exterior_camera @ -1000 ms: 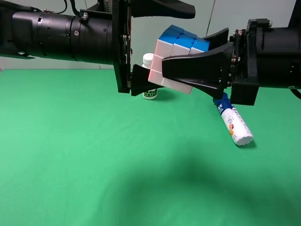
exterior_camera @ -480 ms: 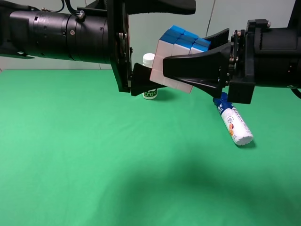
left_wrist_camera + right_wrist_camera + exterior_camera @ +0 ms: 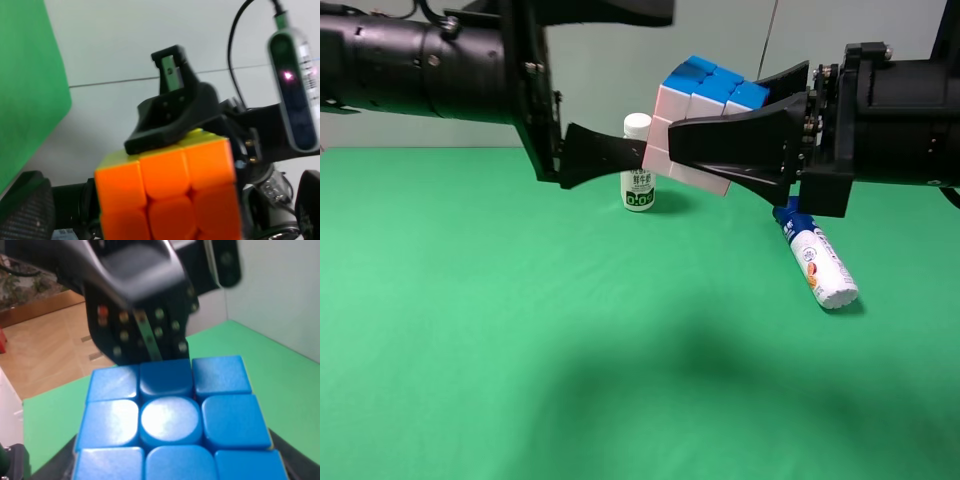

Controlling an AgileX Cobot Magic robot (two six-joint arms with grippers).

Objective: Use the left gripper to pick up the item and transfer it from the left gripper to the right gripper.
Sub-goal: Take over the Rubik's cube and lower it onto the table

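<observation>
The item (image 3: pixel 692 100), a small puzzle cube with a blue top and pale side, hangs above the table with my right gripper (image 3: pixel 698 118) shut on it from the right. Its near black finger (image 3: pixel 730 150) lies across the cube's front. My left gripper (image 3: pixel 657 85) stands open just to the cube's left, with its lower finger (image 3: pixel 605 152) ending at the cube's edge and nothing between the fingers. The left wrist view faces the item's orange side (image 3: pixel 167 200) and a right gripper finger (image 3: pixel 170 117) on top of it. The right wrist view shows the item's blue face (image 3: pixel 170 420).
A white drink bottle (image 3: pixel 638 190) stands on the green table (image 3: pixel 520 330) behind and below the left finger. A blue-capped white tube (image 3: pixel 822 265) lies on the table under the right arm.
My left gripper has drawn back to the left, off the cube. The cube stays in the right gripper, which has not moved.
</observation>
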